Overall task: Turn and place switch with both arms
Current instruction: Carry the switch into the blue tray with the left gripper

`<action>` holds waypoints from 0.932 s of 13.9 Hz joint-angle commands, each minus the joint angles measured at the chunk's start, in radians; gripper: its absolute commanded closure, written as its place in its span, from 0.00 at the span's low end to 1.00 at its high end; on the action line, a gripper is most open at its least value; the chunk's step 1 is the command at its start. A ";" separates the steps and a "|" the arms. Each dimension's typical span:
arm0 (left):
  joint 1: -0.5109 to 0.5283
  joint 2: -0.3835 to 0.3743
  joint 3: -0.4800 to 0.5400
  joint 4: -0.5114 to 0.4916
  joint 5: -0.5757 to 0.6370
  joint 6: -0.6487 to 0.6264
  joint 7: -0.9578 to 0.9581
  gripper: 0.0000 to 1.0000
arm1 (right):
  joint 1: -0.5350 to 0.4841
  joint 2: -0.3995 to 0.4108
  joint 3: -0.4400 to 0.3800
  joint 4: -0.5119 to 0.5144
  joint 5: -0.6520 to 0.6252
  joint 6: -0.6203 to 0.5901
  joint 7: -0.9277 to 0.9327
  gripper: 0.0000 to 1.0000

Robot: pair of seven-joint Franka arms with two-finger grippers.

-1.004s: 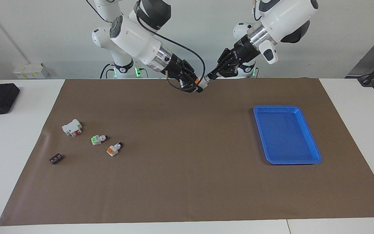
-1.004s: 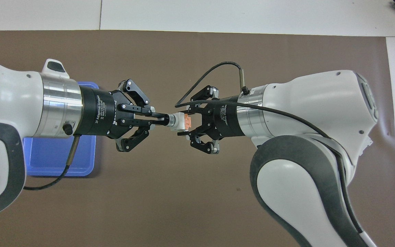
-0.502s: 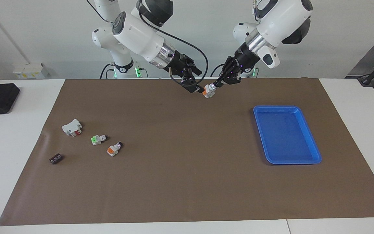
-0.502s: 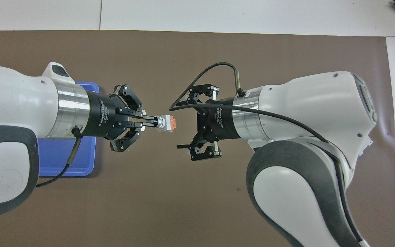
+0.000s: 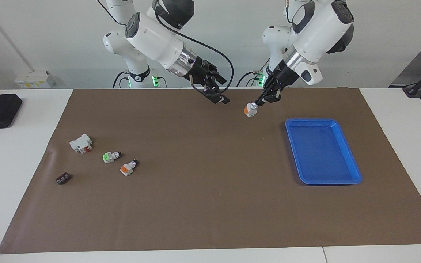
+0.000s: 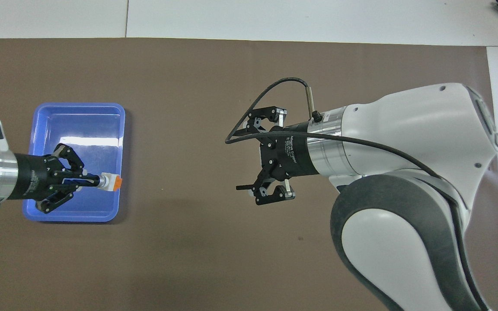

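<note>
Our left gripper pinches the switch by its knob, above the mat beside the tray; our right gripper hangs wide open, empty.

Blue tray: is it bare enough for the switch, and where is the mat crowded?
The blue tray is bare. The mat is open between it and the loose parts, crowded at the right arm's end. The left gripper holds the switch.

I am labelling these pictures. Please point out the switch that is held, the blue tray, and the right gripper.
switch (image 5: pixel 249 109), facing view, on its orange-and-white body.
blue tray (image 5: pixel 345 148), facing view, on its rim.
right gripper (image 6: pixel 244 157), overhead view, midway between its open fingertips.
</note>
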 commanded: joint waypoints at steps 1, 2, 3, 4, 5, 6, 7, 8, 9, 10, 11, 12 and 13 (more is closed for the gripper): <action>0.124 -0.028 -0.014 -0.077 0.096 0.080 0.232 1.00 | -0.020 -0.014 0.003 0.001 -0.023 -0.032 -0.041 0.00; 0.172 -0.018 -0.014 -0.102 0.121 0.141 0.312 1.00 | -0.022 -0.014 0.003 0.001 -0.024 -0.050 -0.055 0.00; 0.213 0.011 -0.014 -0.112 0.129 0.188 0.395 1.00 | -0.023 -0.022 0.000 0.001 -0.027 -0.063 -0.072 0.00; 0.238 0.034 -0.014 -0.113 0.129 0.212 0.459 1.00 | -0.037 -0.030 -0.002 0.001 -0.042 -0.086 -0.092 0.00; 0.247 0.074 -0.014 -0.113 0.130 0.251 0.499 1.00 | -0.057 -0.039 -0.002 0.001 -0.058 -0.116 -0.113 0.00; 0.247 0.119 -0.014 -0.113 0.147 0.312 0.515 1.00 | -0.070 -0.053 -0.002 0.001 -0.073 -0.147 -0.150 0.00; 0.246 0.168 -0.014 -0.113 0.181 0.381 0.536 1.00 | -0.092 -0.059 -0.002 0.003 -0.100 -0.179 -0.191 0.00; 0.246 0.214 -0.014 -0.107 0.220 0.448 0.570 1.00 | -0.110 -0.070 -0.002 0.003 -0.140 -0.199 -0.239 0.00; 0.246 0.251 -0.014 -0.102 0.245 0.507 0.602 1.00 | -0.129 -0.071 -0.002 0.004 -0.198 -0.218 -0.305 0.00; 0.247 0.260 -0.014 -0.099 0.261 0.527 0.627 1.00 | -0.144 -0.071 -0.002 0.007 -0.267 -0.227 -0.380 0.00; 0.249 0.260 -0.013 -0.097 0.291 0.519 0.659 1.00 | -0.147 -0.071 -0.003 0.006 -0.347 -0.227 -0.463 0.00; 0.250 0.259 -0.013 -0.099 0.307 0.515 0.664 1.00 | -0.153 -0.073 -0.002 0.001 -0.456 -0.221 -0.570 0.00; 0.255 0.257 -0.013 -0.102 0.307 0.501 0.665 1.00 | -0.175 -0.077 -0.002 0.000 -0.539 -0.215 -0.698 0.00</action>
